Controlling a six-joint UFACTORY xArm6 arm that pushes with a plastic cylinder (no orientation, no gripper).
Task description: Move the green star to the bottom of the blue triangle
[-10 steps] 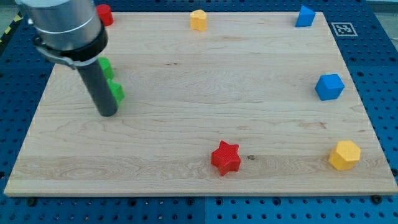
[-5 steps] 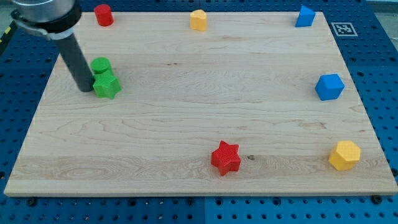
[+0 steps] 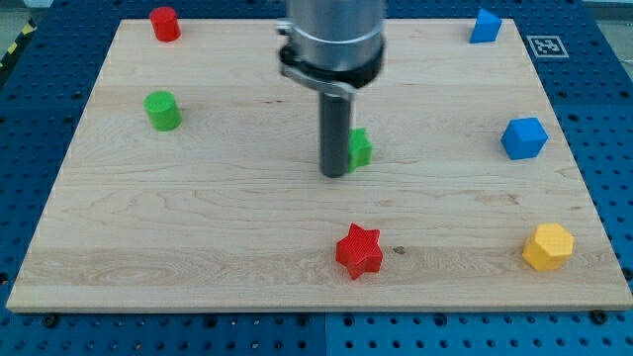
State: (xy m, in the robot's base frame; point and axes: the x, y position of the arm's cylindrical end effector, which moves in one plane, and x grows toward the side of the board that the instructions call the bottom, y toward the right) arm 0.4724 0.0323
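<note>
my tip touches green star's left.

You'll find my tip near the middle of the table, touching the green star from its left. The red star lies below them. At the upper left sits the red cylinder, with the green cylinder below it. The blue triangle occupies the upper right, the blue cube below it, the yellow block at lower right.
</note>
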